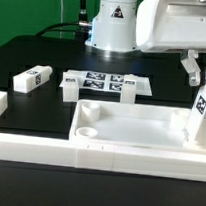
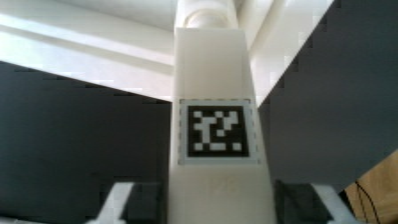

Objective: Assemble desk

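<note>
The white tray-like desk top [image 1: 128, 138] lies at the front of the black table, rim up, with a round socket [image 1: 85, 136] in its near corner on the exterior view's left. My gripper [image 1: 197, 70] at the exterior view's right is shut on a white block leg [image 1: 203, 111] with a black-and-white tag, held upright at the top's right corner. In the wrist view the leg [image 2: 217, 140] fills the middle between my fingers [image 2: 128, 203], its far end over the desk top's rim [image 2: 107, 60]. Three more legs [image 1: 29, 80] [image 1: 70, 83] are on the table.
The marker board [image 1: 111, 84] lies flat behind the desk top. A long white border rail [image 1: 27, 145] runs along the front and left edges. The robot base [image 1: 113, 22] stands at the back.
</note>
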